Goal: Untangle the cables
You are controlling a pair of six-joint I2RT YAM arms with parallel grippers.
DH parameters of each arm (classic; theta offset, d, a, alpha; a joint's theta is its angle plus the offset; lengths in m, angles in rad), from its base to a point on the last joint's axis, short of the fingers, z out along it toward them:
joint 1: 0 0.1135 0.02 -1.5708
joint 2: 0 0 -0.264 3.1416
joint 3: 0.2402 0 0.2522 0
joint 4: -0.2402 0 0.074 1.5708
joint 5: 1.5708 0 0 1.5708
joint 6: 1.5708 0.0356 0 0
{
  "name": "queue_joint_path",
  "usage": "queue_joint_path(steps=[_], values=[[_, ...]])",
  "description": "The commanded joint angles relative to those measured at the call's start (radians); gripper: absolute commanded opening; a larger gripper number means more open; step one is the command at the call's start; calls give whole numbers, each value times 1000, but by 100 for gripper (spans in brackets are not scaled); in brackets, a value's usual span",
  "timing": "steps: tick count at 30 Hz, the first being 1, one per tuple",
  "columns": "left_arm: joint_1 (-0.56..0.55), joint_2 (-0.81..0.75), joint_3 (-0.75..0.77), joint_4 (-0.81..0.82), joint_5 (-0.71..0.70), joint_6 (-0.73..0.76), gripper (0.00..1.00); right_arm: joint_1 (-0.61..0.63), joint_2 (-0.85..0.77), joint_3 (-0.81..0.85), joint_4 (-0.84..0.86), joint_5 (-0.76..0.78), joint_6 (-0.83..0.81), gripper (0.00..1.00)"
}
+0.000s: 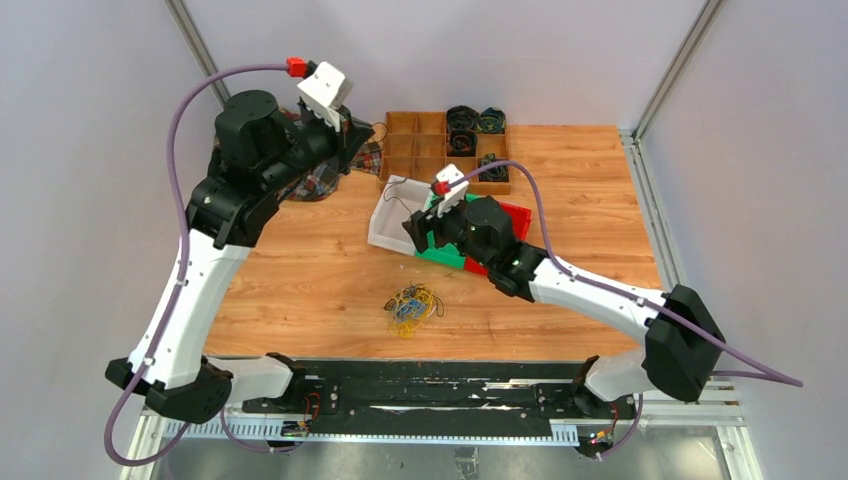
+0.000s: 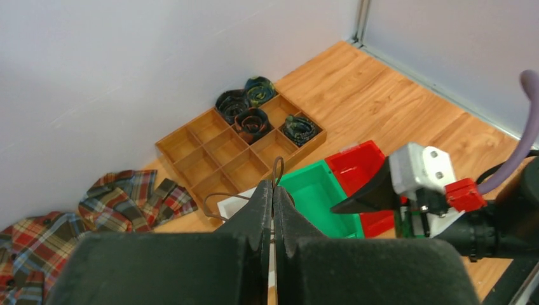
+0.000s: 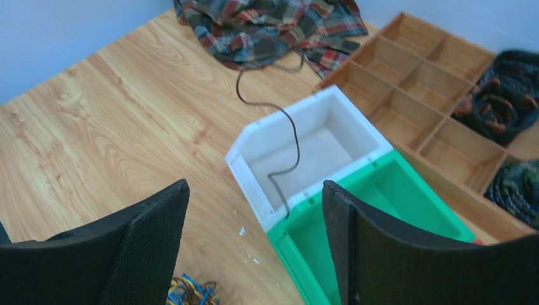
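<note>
The cables [image 1: 412, 305] lie as a yellow, blue and black clump near the front edge of the counter [image 1: 300, 270], with neither arm touching them. One dark strand [image 3: 293, 133], pinched in the closed left jaws, trails down into the white bin [image 3: 245, 181]. The right jaws stand wide and empty above the bins. The step in hand is probably depositing a separated strand. The next move calls for opening the left jaws over the bin, then reaching for the clump.

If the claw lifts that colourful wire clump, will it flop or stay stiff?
Probably floppy: the clump is thin loose loops lying flat on the table. Likely light too, and it may lift as one bunch, since the loops interlock.
</note>
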Motion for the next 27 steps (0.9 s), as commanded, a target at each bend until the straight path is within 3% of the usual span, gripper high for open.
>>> queue_joint_path(steps=[1,8,12,18,27], values=[[-3,20,-14,61,-40,37,0,-42,-78,-77,-13,43,63,77],[-3,52,-82,92,-43,78,0,-93,-158,-165,-90,322,73,77],[-3,69,-100,91,-36,97,0,-156,-162,-155,-229,444,166,78],[-1,77,-128,110,-36,117,1,-204,-54,-138,-302,419,219,77],[57,83,-104,71,-6,127,1,-272,156,-23,-355,260,221,71]])
